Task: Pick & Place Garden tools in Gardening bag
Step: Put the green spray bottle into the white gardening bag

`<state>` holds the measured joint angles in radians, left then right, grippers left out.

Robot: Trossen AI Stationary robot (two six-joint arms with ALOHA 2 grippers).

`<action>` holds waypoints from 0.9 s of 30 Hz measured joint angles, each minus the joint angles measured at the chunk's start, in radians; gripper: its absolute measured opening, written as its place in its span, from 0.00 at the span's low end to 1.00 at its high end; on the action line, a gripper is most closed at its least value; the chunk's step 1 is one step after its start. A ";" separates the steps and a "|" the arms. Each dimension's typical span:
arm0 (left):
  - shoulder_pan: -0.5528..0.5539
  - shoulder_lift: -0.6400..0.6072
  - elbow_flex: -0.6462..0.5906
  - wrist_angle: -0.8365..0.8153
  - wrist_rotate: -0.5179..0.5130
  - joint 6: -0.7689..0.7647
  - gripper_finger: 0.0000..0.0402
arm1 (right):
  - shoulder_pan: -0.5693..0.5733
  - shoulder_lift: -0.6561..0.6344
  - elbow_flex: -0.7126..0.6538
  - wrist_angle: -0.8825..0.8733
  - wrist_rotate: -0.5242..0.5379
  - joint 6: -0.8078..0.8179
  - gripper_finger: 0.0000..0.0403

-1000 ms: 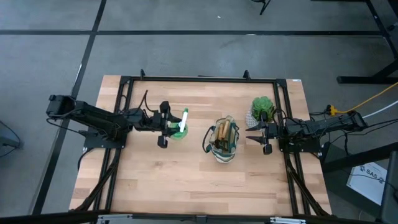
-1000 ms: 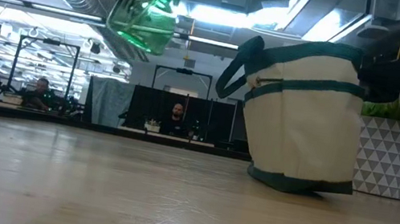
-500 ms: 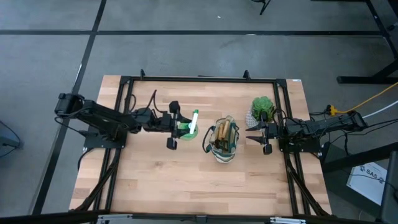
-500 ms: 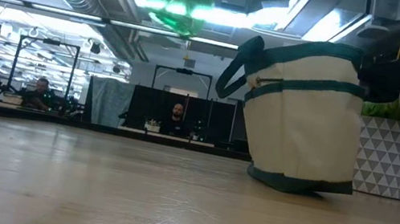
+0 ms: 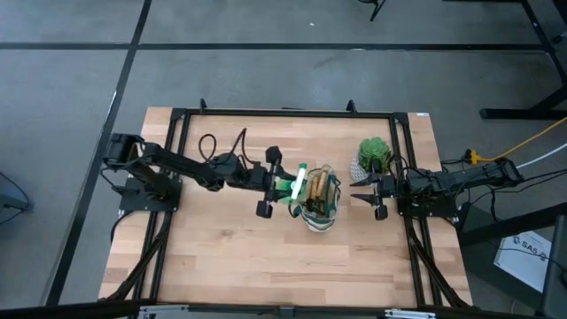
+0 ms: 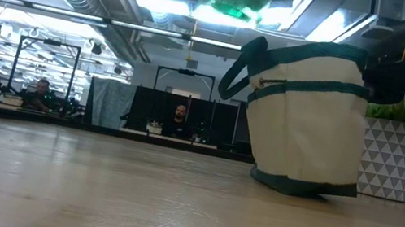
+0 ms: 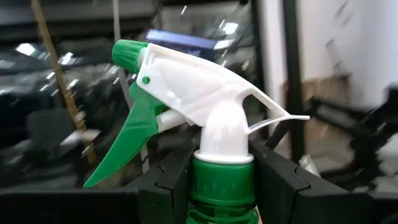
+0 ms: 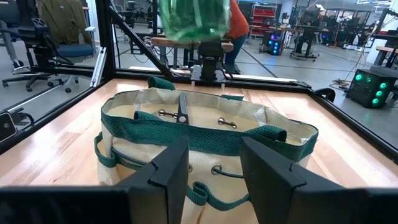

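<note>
The spray bottle (image 5: 297,185), light, smooth plastic, is clamped at its neck by the left pincer (image 5: 282,189), above the gardening bag (image 5: 321,200) rim's left edge. The right pincer (image 5: 366,196) stands apart, empty.

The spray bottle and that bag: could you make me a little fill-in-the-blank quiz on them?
1. The left gripper carries a ____ spray bottle.
2. The bottle hangs at the rim of the gardening bag, held ____ the table.
3. Beside the right gripper stands a potted ____.

Missing words: green; above; plant
</note>
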<state>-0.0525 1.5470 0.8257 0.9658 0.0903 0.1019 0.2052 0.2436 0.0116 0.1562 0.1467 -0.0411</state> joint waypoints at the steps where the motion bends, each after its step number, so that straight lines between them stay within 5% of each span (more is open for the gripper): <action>1: 0.000 0.013 0.007 0.036 0.023 -0.008 0.32 | 0.000 0.000 0.000 0.000 0.000 0.000 0.36; 10: 0.000 0.116 0.010 0.307 0.128 -0.049 0.32 | 0.000 0.000 0.000 -0.001 0.000 0.000 0.36; 27: 0.002 0.383 0.172 0.393 0.114 -0.071 0.32 | 0.000 0.000 0.000 -0.003 0.000 0.000 0.36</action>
<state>-0.0509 1.9305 0.9974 1.3586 0.2039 0.0313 0.2052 0.2433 0.0116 0.1528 0.1467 -0.0411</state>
